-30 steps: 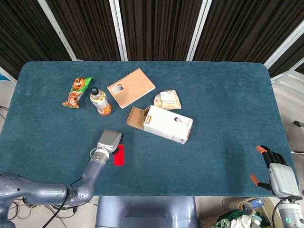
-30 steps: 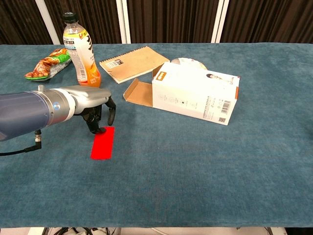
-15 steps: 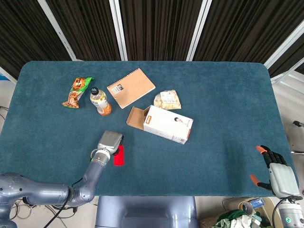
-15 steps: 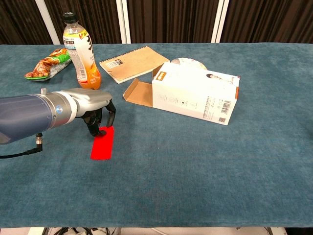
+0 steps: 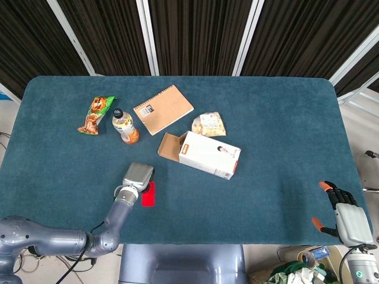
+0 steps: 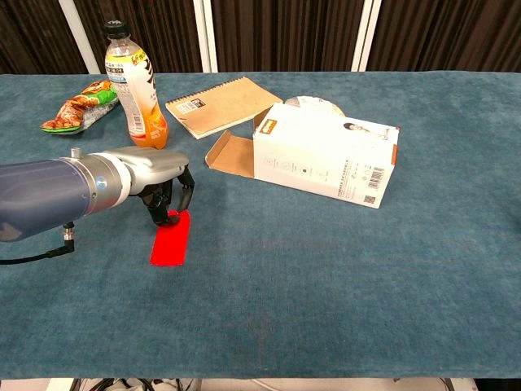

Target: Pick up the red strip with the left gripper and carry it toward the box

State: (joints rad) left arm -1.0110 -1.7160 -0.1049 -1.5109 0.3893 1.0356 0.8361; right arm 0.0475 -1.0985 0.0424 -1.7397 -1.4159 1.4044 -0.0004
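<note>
The red strip (image 6: 171,239) lies flat on the blue cloth, left of centre near the front; in the head view the red strip (image 5: 148,194) sits just right of my left hand (image 5: 137,176). My left hand (image 6: 157,181) hangs over the strip's far end with its fingers (image 6: 168,213) curled down and apart, one tip touching that end. The strip is not lifted. The white box (image 6: 326,156) lies on its side to the right, its brown flap open toward the strip. My right hand (image 5: 345,214) hovers at the front right edge with its fingers spread and nothing in them.
An orange drink bottle (image 6: 134,81) stands just behind my left hand. A snack packet (image 6: 79,106) lies at the far left, a spiral notebook (image 6: 224,104) behind the box flap, and a small food bag (image 5: 209,124) behind the box (image 5: 209,154).
My left hand has edged slightly right and lower over the strip's far end. The strip and my right hand have stayed where they were.
</note>
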